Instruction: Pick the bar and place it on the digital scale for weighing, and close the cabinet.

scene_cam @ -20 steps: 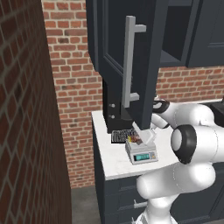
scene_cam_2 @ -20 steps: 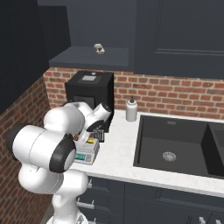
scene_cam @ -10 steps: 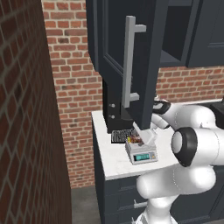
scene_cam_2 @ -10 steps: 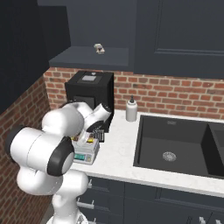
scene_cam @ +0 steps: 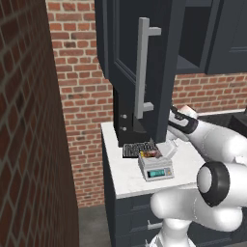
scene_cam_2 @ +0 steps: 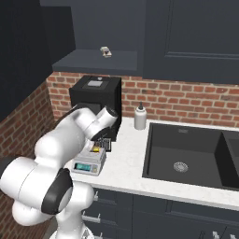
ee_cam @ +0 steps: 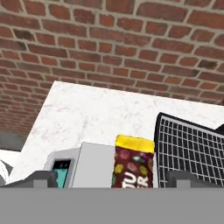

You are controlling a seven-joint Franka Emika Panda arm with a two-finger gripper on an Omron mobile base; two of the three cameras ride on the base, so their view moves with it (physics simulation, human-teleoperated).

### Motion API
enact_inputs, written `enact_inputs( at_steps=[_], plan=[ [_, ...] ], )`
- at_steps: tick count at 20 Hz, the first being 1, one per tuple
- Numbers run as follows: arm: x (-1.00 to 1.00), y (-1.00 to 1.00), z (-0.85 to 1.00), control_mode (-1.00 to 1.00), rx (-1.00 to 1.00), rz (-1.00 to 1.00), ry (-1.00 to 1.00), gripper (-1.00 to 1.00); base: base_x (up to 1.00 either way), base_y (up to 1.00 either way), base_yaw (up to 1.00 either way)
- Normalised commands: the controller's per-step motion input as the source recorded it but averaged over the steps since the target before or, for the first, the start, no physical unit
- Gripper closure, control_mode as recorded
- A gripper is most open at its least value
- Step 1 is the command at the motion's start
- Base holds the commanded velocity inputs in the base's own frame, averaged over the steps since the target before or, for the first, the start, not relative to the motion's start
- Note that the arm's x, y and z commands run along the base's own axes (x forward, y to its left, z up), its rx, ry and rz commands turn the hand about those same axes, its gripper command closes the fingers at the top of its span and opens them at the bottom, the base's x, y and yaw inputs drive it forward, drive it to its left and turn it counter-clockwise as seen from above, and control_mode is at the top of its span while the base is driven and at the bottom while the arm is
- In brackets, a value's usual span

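The reddish-brown bar with yellowish marks lies flat on the platform of the light-grey digital scale, whose teal display faces the front. My gripper hovers just above the bar, open, its fingertips wide apart on either side and touching nothing. From the left base, the bar rests on the scale with the gripper close beside it. The cabinet door with its long grey handle stands swung open above the counter. The right base view has the scale and the bar.
A dark ribbed tray lies right beside the scale. A black boxy appliance stands behind against the brick wall. A white bottle and a black sink are to the right. A small object sits on the open cabinet's shelf.
The arm has shifted noticeably, and the bar and scale stay where they were.
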Motion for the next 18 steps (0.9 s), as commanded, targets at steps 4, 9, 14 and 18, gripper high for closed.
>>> enact_inputs(
  at_steps=[4, 9, 14, 18],
  plan=[
    [-0.28, 0.0, 0.53, -1.0, 0.0, 0.0, -0.21, -1.0, 0.0, 0.0, 0.0],
    [-0.63, -0.13, 0.42, -1.0, 0.03, -0.01, -0.15, -1.0, 0.0, 0.0, 0.0],
    [-0.83, 0.0, 0.73, -1.0, 0.02, 0.0, -0.3, -1.0, 0.0, 0.0, 0.0],
    [-0.69, 0.01, 0.89, -1.0, 0.0, 0.0, -0.33, -1.0, 0.0, 0.0, 0.0]
  ],
)
